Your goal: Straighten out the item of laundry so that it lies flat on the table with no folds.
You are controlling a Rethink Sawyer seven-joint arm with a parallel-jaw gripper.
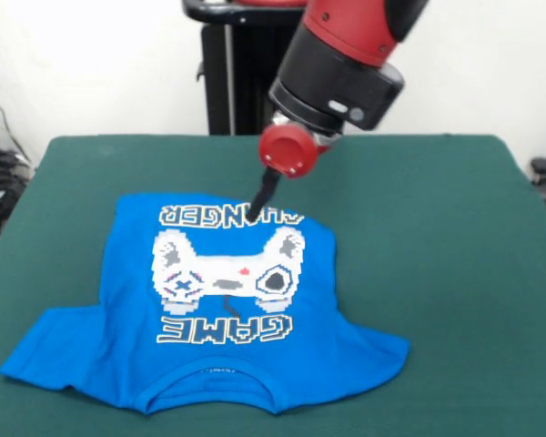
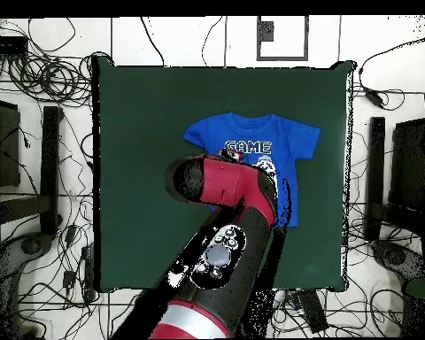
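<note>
The item of laundry (image 1: 127, 300), a bright blue T-shirt, lies print side up on the green table (image 1: 437, 237), with the collar at the near edge and both sleeves spread out. Its far edge runs just behind the "CHANGER" lettering. My gripper (image 1: 265, 197) reaches down from the red wrist and its tip is over the shirt. Whether it holds cloth I cannot tell. In the overhead view the arm (image 2: 229, 190) covers the gripper and part of the shirt (image 2: 251, 131); a blue strip shows beside the arm.
Green table top (image 2: 136, 133) extends wide on both sides of the shirt. A black pedestal column (image 1: 229, 73) stands behind the far edge. Cables (image 2: 39, 80) lie on the floor around the table.
</note>
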